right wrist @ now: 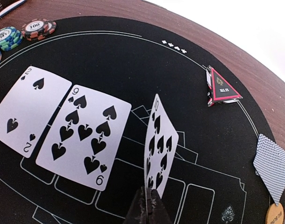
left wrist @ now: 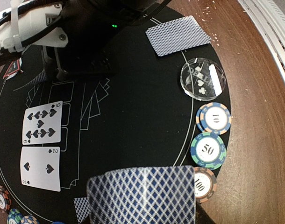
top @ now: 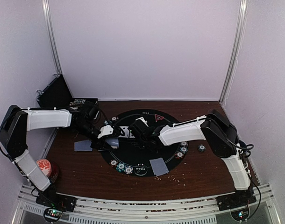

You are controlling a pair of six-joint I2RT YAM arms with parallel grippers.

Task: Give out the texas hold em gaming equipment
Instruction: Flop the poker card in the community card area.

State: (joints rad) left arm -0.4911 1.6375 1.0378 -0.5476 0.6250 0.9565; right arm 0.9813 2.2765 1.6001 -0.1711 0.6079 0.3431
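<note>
My right gripper (right wrist: 147,205) is shut on the bottom edge of a ten of spades (right wrist: 159,140), which it holds upright above the black round mat (right wrist: 133,51). Beside it, a nine of spades (right wrist: 84,135) and a two of spades (right wrist: 30,109) lie face up. A stack of blue-backed cards (left wrist: 142,196) sits in my left gripper (top: 110,140) and hides its fingers. Striped chips (left wrist: 208,150) line the mat's edge by a clear round button (left wrist: 203,78). The red triangle marker (right wrist: 221,87) stands at the far rim.
Pairs of face-down cards lie at the mat's front (top: 159,166) and on the wood at the left (top: 83,145). More chips (top: 182,149) sit on the right. A red-topped can (top: 44,167) stands by the left arm's base. A black box (top: 56,91) is at the back left.
</note>
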